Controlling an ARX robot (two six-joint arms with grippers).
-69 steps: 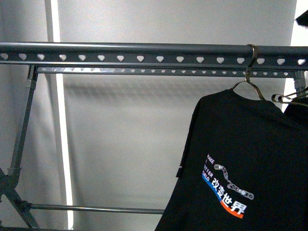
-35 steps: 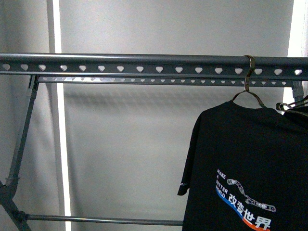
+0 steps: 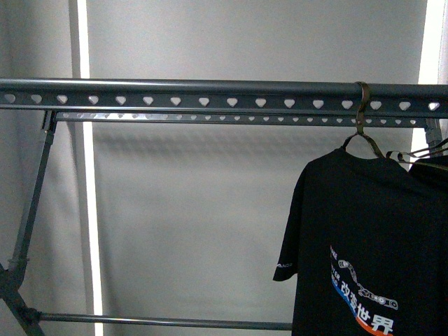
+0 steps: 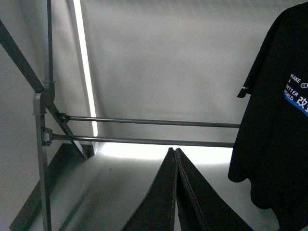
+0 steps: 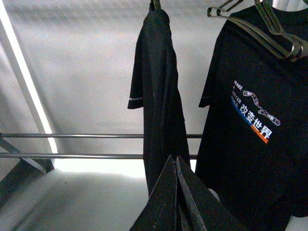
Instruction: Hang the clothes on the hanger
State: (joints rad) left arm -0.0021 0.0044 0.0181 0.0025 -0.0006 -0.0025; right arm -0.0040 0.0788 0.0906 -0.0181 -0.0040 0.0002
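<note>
The dark-grey rail (image 3: 175, 93) with heart-shaped holes runs across the front view. A black T-shirt (image 3: 371, 238) with white print and a blue-orange stripe hangs from it on a wire coat hanger (image 3: 362, 133) at the right. It also shows in the left wrist view (image 4: 274, 120). My left gripper (image 4: 174, 150) is shut and empty, low and left of the shirt. My right gripper (image 5: 174, 158) is shut and empty, just before the hem of a black shirt seen edge-on (image 5: 156, 96), with a printed black shirt (image 5: 250, 120) beside it.
A second hanger and black garment (image 3: 430, 157) hang at the rail's far right. Spare wire hangers (image 5: 269, 29) hang above the printed shirt. Grey rack legs (image 4: 43, 125) and two low crossbars (image 4: 144, 141) stand before a pale wall.
In the front view the rail sits lower in the picture. The hanging T-shirt shows further right and lower, with its print partly cut off at the bottom.
</note>
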